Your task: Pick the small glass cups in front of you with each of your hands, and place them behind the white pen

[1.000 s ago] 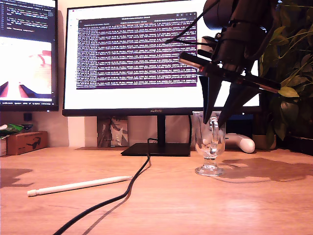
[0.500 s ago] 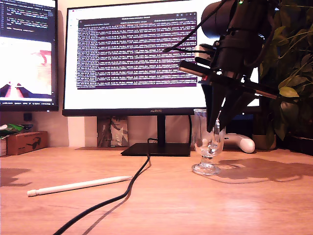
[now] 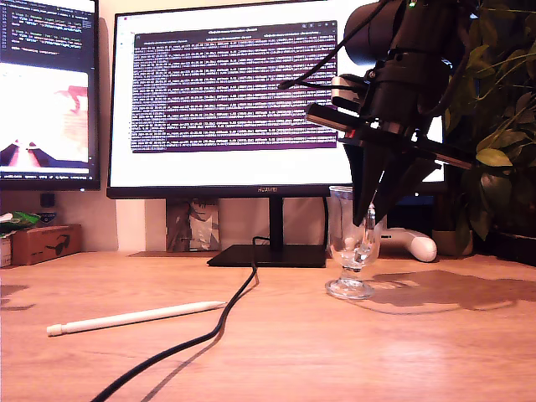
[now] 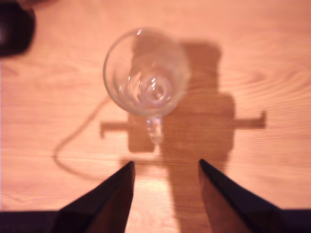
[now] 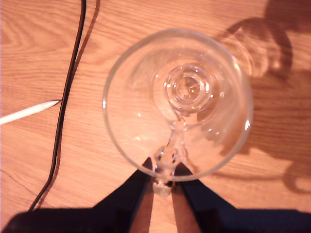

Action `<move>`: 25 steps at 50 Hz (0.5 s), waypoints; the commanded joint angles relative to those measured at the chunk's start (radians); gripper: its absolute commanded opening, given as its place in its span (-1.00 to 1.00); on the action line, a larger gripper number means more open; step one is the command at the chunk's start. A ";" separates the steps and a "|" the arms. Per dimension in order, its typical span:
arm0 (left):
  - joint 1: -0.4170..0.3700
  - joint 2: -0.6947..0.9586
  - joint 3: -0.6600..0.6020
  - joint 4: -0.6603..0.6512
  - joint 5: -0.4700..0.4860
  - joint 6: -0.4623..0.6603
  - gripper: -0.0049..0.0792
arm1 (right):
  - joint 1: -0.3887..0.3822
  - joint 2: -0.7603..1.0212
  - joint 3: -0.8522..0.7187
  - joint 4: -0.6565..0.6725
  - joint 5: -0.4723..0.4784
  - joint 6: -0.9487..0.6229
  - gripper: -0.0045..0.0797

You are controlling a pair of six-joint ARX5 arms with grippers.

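- Exterior view, nearest: black cable (image 3: pixel 201 331) runs across the tabletop (image 3: pixel 276 360); white pen (image 3: pixel 134 317) lies flat just beside it, toward the exterior view's left.
- Further back, at the exterior view's right: one glass cup (image 3: pixel 351 251), clear, short stem, round foot, upright. My second pincer (image 3: pixel 368 219) reaches down onto it. Foot looks set on the tabletop, but the angle is too low to be sure.
- Second wrist view looks straight down into that cup: round rim, stem and foot seen through the bowl, loop handle (image 5: pixel 167 162) pinched between the two fingertips (image 5: pixel 146 167). So the second pincer is clamped on the handle. Pen tip (image 5: pixel 29 110) and cable (image 5: pixel 68 97) show beside it.
- First wrist view shows what the exterior view misses: a second glass cup (image 4: pixel 146 73), upright on bare wood, slightly blurred. My first pincer (image 4: pixel 165 167) is spread, fingers apart, handle (image 4: pixel 155 128) pointing at the gap, not touching.
- Farthest: monitor (image 3: pixel 226 100) on its stand, plant (image 3: pixel 502 126) at the exterior view's right.
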 commanded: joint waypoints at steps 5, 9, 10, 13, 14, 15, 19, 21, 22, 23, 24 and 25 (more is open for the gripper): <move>0.006 0.048 0.003 0.029 -0.003 0.004 0.02 | 0.009 0.024 0.008 0.007 0.000 -0.004 -0.92; 0.006 0.074 0.003 0.046 -0.003 0.004 0.01 | 0.009 0.024 0.008 0.010 0.000 -0.006 -0.92; 0.006 0.080 0.003 0.049 -0.003 0.004 0.01 | 0.009 0.024 0.008 0.011 0.000 -0.006 -0.92; 0.006 0.096 0.003 0.061 -0.006 0.005 0.01 | 0.009 0.024 0.008 0.011 0.000 -0.006 -0.92; 0.006 0.100 0.003 0.067 -0.006 0.005 0.01 | 0.009 0.024 0.008 0.011 0.000 -0.006 -0.92; 0.006 0.105 0.003 0.071 -0.008 0.005 0.01 | 0.009 0.024 0.008 0.011 0.000 -0.006 -0.92; 0.006 0.118 0.003 0.090 -0.019 0.007 -0.07 | 0.009 0.024 0.008 0.011 0.000 -0.006 -0.92; 0.006 0.123 0.003 0.095 -0.023 0.011 -0.15 | 0.009 0.024 0.008 0.011 0.000 -0.006 -0.92; 0.006 0.125 0.003 0.098 -0.024 0.011 -0.19 | 0.009 0.024 0.008 0.011 0.000 -0.006 -0.92; 0.006 0.127 0.003 0.098 -0.024 0.011 -0.23 | 0.009 0.024 0.008 0.011 0.000 -0.006 -0.92; 0.006 0.129 0.003 0.099 -0.029 0.011 -0.27 | 0.009 0.024 0.008 0.011 0.000 -0.006 -0.92; 0.006 0.130 0.003 0.099 -0.029 0.011 -0.31 | 0.009 0.024 0.008 0.011 0.000 -0.006 -0.92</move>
